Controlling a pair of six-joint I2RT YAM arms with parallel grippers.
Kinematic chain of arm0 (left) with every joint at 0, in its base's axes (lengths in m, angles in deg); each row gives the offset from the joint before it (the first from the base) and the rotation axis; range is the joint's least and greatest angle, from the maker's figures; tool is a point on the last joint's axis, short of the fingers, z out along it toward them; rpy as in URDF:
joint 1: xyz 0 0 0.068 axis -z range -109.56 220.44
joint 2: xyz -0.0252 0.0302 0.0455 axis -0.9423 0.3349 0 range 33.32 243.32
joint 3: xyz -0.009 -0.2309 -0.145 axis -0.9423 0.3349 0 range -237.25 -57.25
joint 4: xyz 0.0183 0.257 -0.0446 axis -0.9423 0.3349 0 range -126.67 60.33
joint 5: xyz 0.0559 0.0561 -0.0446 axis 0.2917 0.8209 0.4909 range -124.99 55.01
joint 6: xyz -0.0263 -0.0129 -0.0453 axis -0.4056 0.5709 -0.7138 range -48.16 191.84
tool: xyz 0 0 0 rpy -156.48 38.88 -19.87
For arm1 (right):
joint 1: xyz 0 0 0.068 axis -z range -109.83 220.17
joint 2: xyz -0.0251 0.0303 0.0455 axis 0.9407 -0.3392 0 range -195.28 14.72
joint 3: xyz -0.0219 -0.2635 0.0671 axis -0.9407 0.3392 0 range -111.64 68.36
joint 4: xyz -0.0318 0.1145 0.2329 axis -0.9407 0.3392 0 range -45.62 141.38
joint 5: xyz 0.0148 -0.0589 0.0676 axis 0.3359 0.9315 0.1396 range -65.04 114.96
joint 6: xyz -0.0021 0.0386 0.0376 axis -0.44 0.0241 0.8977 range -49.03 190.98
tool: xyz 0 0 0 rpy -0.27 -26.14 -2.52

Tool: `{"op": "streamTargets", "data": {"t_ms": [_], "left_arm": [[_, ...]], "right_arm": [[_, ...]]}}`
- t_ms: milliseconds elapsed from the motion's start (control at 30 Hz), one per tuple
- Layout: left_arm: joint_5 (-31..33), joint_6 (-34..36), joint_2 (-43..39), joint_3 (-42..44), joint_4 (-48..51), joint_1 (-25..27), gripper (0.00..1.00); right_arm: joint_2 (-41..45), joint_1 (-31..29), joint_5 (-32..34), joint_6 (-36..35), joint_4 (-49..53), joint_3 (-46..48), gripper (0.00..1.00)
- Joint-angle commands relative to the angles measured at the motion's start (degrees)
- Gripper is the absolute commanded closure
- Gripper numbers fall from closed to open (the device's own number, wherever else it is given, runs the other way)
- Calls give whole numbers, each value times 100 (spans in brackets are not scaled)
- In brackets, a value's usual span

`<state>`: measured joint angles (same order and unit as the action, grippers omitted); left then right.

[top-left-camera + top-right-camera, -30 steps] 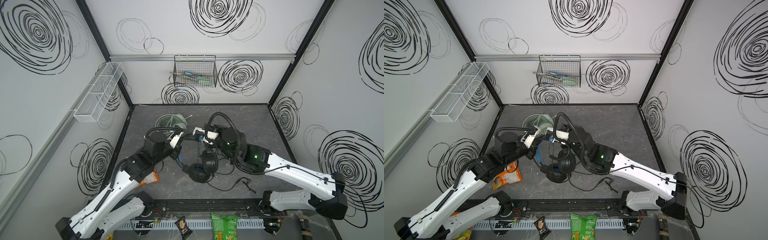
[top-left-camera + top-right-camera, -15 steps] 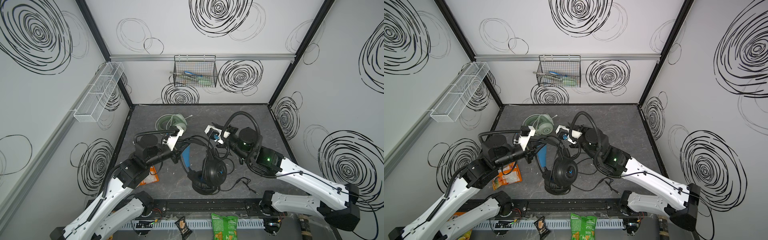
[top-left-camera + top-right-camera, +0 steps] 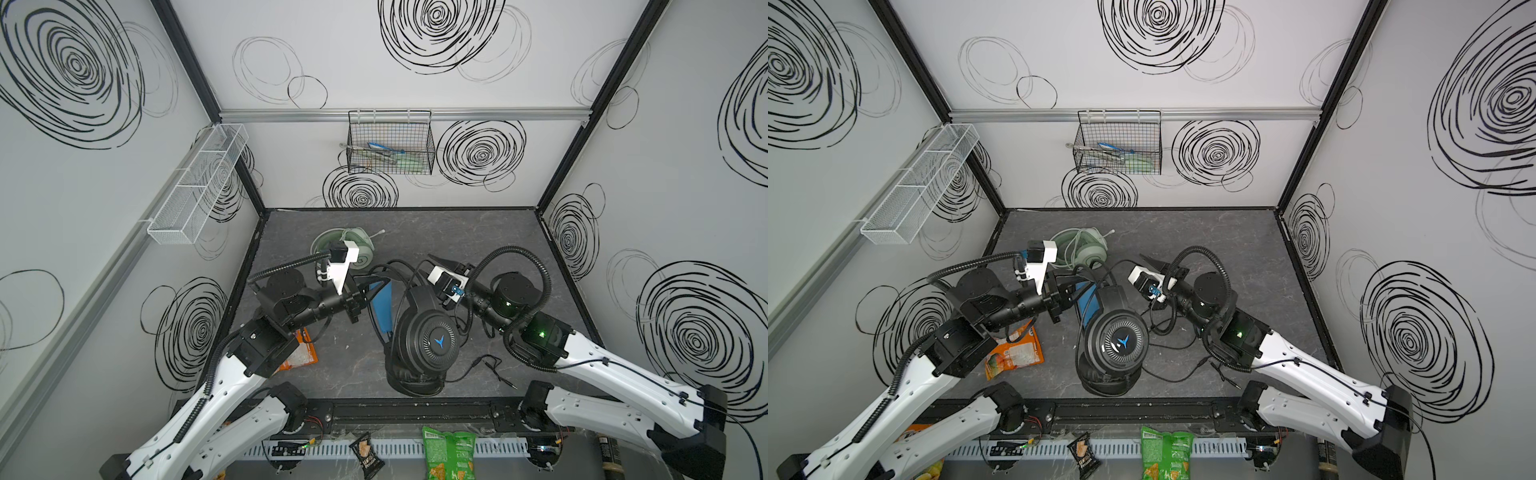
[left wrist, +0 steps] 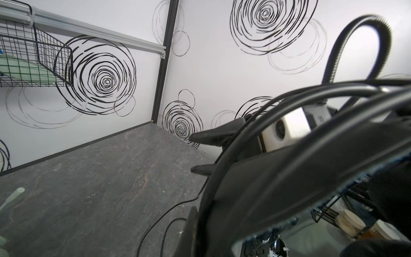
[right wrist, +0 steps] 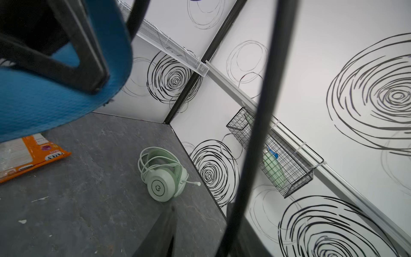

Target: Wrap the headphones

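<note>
Trailing black cable (image 3: 478, 359), ungripped by the parted right gripper (image 4: 192, 155), may be shed from the black blue-lined headset (image 3: 428, 338) clenched by the left gripper (image 3: 370, 290).

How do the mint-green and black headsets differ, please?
The mint-green headset has a white cable looped around it; the black headset has its black cable trailing loose on the table. The mint-green headset lies untouched near the back; the black headset is held up in the air, its blue-lined band gripped by the left hand. Both are wired over-ear sets.
</note>
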<state>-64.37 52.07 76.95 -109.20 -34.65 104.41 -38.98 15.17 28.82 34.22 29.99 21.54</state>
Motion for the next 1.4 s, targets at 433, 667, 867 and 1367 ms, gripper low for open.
{"op": "streamTargets", "data": {"t_ms": [433,667,867,1367], "left_arm": [[911,-1525,-164,-203,-1516,12,100],[1116,-1770,-42,-264,-1643,23,100],[1228,-1886,9,-298,-1705,39,100],[1301,-2022,129,-339,-1741,93,100]], "right_arm": [[-474,158,-1176,1288,-1896,842,58],[-878,160,-1240,1943,-2460,1144,60],[-1142,157,-1343,2110,-2851,1343,62],[-1592,154,-1458,2313,-3384,1427,65]]}}
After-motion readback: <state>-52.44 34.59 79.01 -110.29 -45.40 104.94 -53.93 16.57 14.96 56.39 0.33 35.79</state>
